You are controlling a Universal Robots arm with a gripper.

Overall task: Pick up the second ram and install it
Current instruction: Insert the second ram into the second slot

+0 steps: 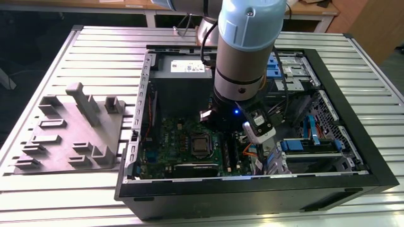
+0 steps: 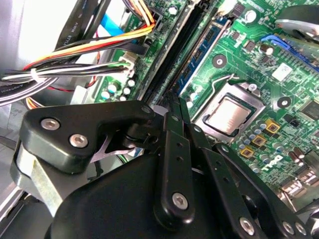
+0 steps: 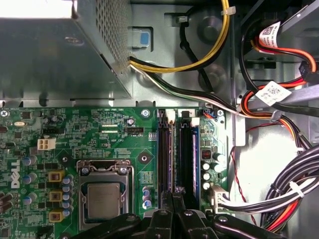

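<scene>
The first wrist view looks straight down on the second ram [image 3: 195,154] seated in its motherboard [image 3: 114,144] slot, at twelve o'clock from the gripper [image 3: 173,199], whose fingers are nearly closed, holding nothing.

Even overhead light is cast in the exterior view, and the ribbed metal table [image 1: 75,189] is rendered pale, almost washed out, at its edges. The inside of the computer case [image 1: 353,137] is left dim and shadowed beneath the arm, apart from a small blue glow. In the second wrist view the gripper [image 2: 174,119] is blurred up close, and glare is seen on the processor socket [image 2: 230,115]. The motherboard [image 3: 89,139] is brightly lit in the first wrist view.
</scene>
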